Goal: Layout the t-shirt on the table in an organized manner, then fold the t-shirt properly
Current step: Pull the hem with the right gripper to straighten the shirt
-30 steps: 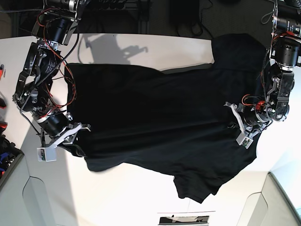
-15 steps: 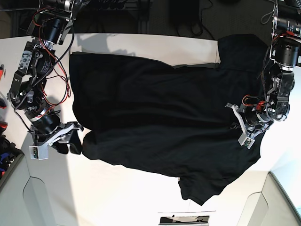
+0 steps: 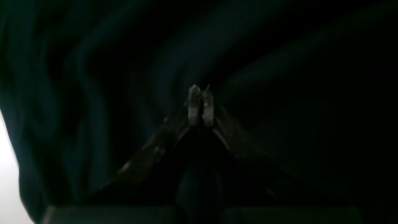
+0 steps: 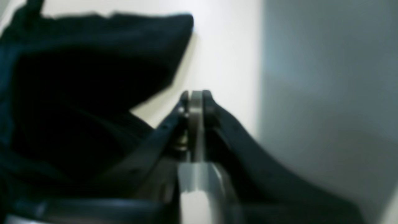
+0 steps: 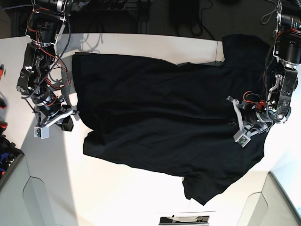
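The black t-shirt (image 5: 160, 113) lies spread across the white table (image 5: 131, 188), one sleeve at the far right and one at the front. My right gripper (image 5: 70, 123) hovers over bare table just off the shirt's left edge. In the right wrist view this gripper (image 4: 196, 99) shows only a thin gap with nothing in it, beside bunched fabric (image 4: 77, 77). My left gripper (image 5: 235, 123) is raised over the shirt's right part. The left wrist view is very dark. There the gripper (image 3: 200, 102) has its tips almost together over the cloth (image 3: 93, 77), and a pinch cannot be made out.
Grey bins flank the table's front corners (image 5: 14, 188) (image 5: 282, 197). Red and blue items (image 5: 3, 141) sit at the left border. A small dark object (image 5: 183, 220) lies at the front edge. Dark equipment and cables run behind the table.
The arm on the base view's left pulled the shirt's left edge outward, then moved down and away from it. The shirt now lies flatter and wider. The other arm barely moved.
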Action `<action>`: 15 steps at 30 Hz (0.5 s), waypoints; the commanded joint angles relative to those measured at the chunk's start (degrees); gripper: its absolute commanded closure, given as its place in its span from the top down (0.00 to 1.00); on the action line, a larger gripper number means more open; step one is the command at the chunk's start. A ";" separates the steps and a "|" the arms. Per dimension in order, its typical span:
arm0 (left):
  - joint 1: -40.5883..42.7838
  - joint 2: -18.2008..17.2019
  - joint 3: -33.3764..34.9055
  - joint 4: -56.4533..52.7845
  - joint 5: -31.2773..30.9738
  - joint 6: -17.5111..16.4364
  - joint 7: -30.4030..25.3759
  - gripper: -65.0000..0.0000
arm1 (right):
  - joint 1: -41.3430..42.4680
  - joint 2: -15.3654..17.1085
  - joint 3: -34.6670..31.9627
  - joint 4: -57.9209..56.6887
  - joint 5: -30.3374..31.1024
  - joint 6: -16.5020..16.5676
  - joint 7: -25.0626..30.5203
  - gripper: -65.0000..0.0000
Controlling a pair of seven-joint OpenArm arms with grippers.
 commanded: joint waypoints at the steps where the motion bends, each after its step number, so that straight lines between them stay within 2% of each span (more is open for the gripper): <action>1: -1.33 -1.16 -0.39 1.57 -0.81 0.00 -0.13 0.19 | 1.31 0.42 0.00 0.87 1.57 0.42 2.16 0.35; 3: -1.36 -1.16 -0.39 2.43 -2.10 0.02 0.35 0.30 | 1.64 0.11 0.02 0.85 1.44 0.00 3.82 0.57; 4: -1.36 -1.16 -0.39 2.47 -2.38 0.02 0.35 0.32 | 1.92 -0.24 0.00 0.81 0.85 -0.81 4.57 0.62; 7: -1.31 -1.14 -0.39 2.45 -2.80 0.02 0.68 0.32 | 3.41 -1.20 -0.02 -0.76 -0.70 -2.49 5.53 0.63; 15: -0.70 -1.14 -0.39 2.45 -3.37 0.20 1.22 0.32 | 10.51 -1.44 -3.50 -15.63 -1.16 -2.14 9.86 0.63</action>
